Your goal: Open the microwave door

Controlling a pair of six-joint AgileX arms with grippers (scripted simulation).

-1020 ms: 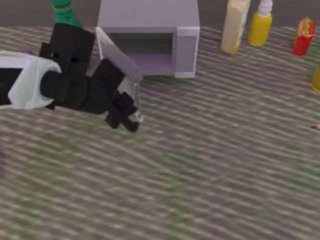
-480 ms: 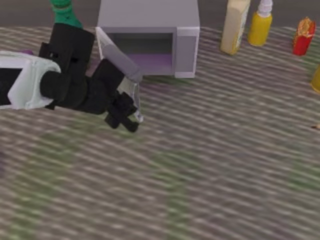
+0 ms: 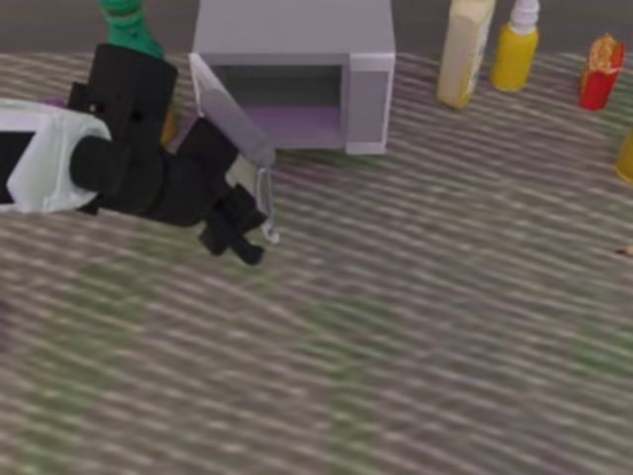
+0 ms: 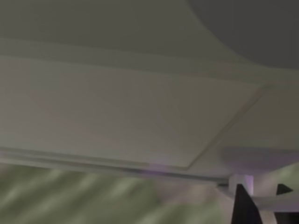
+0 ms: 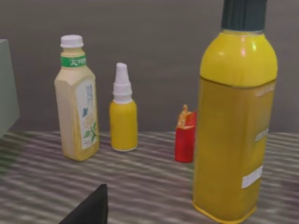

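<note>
At 12 o'clock stands the microwave [image 3: 295, 74]; its stiff, light microwave door [image 3: 233, 121] hangs ajar. Your left gripper [image 3: 252, 220] pinches the door's handle; pull there.

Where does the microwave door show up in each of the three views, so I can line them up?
Top view: the microwave door stands swung out at the microwave's left front, its free edge at the left gripper.
Left wrist view: the door fills most of the picture, very close.
Right wrist view: not in it.
Shared landmark: the door's handle, beside the gripper's fingertips.
</note>
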